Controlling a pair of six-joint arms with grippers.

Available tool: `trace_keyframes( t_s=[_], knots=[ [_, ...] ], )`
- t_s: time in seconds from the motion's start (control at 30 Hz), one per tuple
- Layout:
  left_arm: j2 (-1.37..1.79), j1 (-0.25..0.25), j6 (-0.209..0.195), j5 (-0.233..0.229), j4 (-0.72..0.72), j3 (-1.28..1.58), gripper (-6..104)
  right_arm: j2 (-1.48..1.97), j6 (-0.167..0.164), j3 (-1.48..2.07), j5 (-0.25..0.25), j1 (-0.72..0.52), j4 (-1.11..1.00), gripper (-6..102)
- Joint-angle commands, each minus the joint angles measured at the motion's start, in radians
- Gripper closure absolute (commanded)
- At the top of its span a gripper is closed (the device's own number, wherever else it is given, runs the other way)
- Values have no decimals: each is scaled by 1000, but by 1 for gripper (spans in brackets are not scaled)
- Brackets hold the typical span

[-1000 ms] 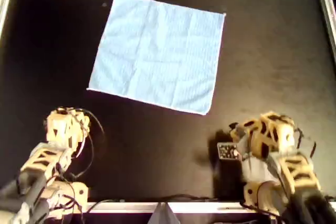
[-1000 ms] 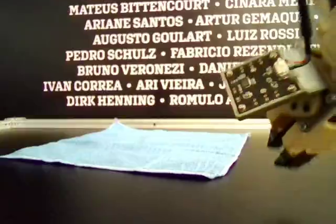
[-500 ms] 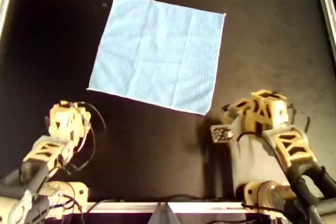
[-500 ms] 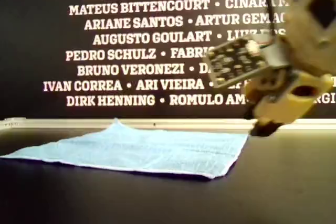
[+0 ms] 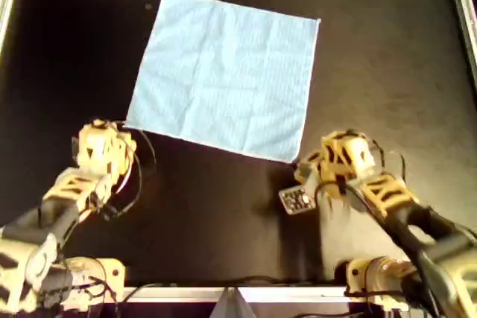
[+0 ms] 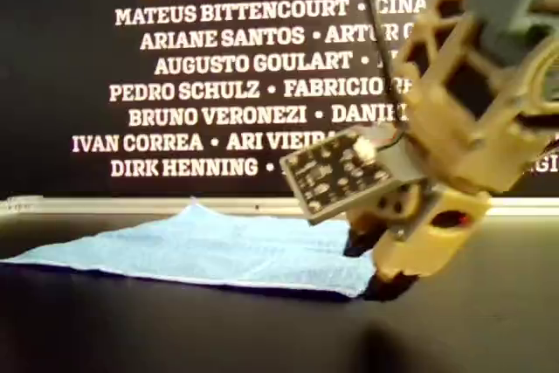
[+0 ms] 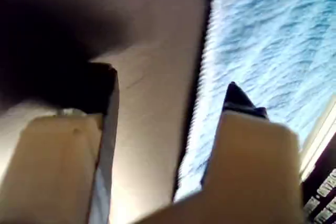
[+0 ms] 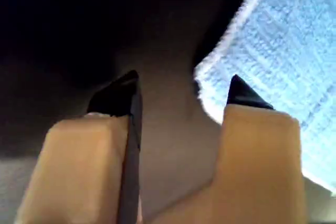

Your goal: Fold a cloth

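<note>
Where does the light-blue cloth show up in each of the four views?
Overhead view: the cloth lies flat in the upper middle, turned slightly askew.
Exterior view: low, left of centre, its near corner beside the pincer.
Left wrist view: one edge runs past the open left pincer.
Right wrist view: a corner sits by the open right pincer.
Shared landmark: the cloth corner nearest the right pincer, seen in the overhead, exterior and right wrist views.
</note>
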Motion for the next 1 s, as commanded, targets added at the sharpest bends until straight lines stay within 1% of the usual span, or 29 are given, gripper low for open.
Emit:
trace_keyframes(
  t_s=[0.0,0.2,0.43,0.73,0.97],
  knots=[
    [-34,-12,5,-6,-14,-87,26,-57,6,-138,2,-2,-49,28],
    [-176,-11,5,-6,-14,-206,26,-216,8,-293,2,0,-48,29],
    [-256,-11,6,-8,-14,-293,26,-232,8,-327,2,2,-46,29],
    [-302,-11,6,-8,-14,-336,26,-236,8,-356,2,-3,-48,29],
    [-330,-11,6,-8,-12,-359,27,-304,8,-422,2,-2,-35,30]
  ],
)
